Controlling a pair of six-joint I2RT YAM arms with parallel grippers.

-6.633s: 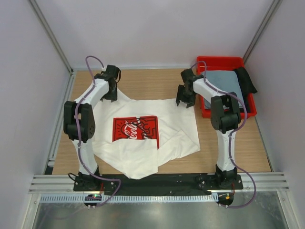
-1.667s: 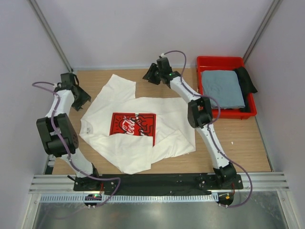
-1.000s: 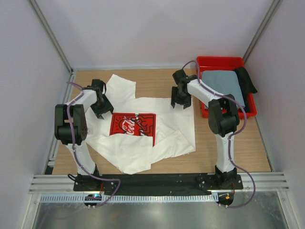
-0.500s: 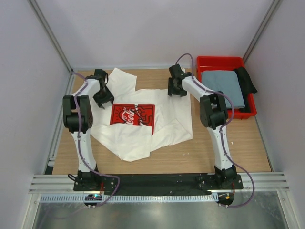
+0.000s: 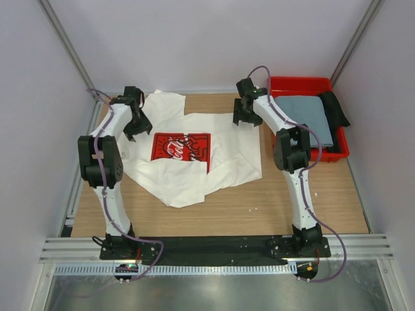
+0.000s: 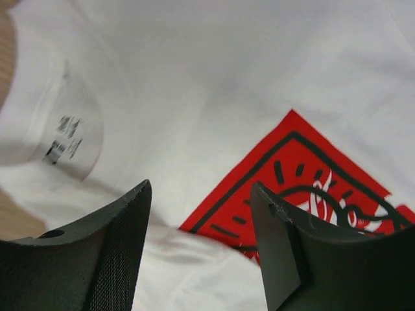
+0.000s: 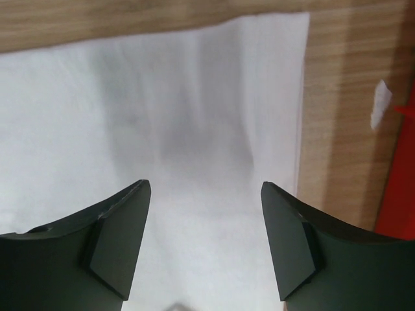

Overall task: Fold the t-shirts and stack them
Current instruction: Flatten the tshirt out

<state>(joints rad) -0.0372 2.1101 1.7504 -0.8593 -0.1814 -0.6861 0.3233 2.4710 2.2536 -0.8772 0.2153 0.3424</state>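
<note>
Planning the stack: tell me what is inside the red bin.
The red bin holds a folded grey-blue t-shirt, with something black at its right rim. Whatever lies beneath the shirt is covered.

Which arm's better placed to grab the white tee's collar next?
Left. The left end effector is open next to the neck label of the white t-shirt and its red print. The right end effector is open over the far corner by the red bin.
</note>
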